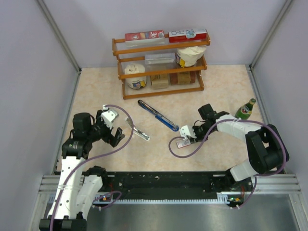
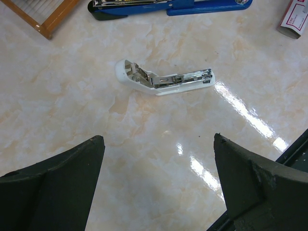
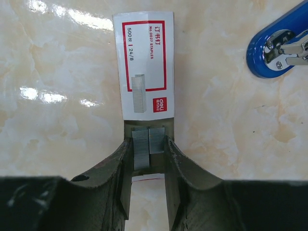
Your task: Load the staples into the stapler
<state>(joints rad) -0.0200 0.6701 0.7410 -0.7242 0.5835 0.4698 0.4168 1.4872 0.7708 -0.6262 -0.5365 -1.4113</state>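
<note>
A white stapler (image 2: 166,79) lies opened on the marble table, its metal channel showing; it also shows in the top view (image 1: 138,131). My left gripper (image 2: 159,139) is open and empty, hovering near it on its near side, apart from it (image 1: 114,136). My right gripper (image 3: 147,144) is shut on the slid-out inner tray of the red-and-white staples box (image 3: 144,62), which rests on the table (image 1: 183,143). Two grey staple strips (image 3: 141,147) lie in the tray between the fingers. The box's end shows at the left wrist view's right edge (image 2: 294,19).
A blue stapler (image 1: 158,115) lies between the arms, beyond the white one (image 2: 168,5); its end is left of the box (image 3: 274,45). A wooden rack (image 1: 161,72) with boxes and jars stands at the back. A green bottle (image 1: 245,109) stands at the right.
</note>
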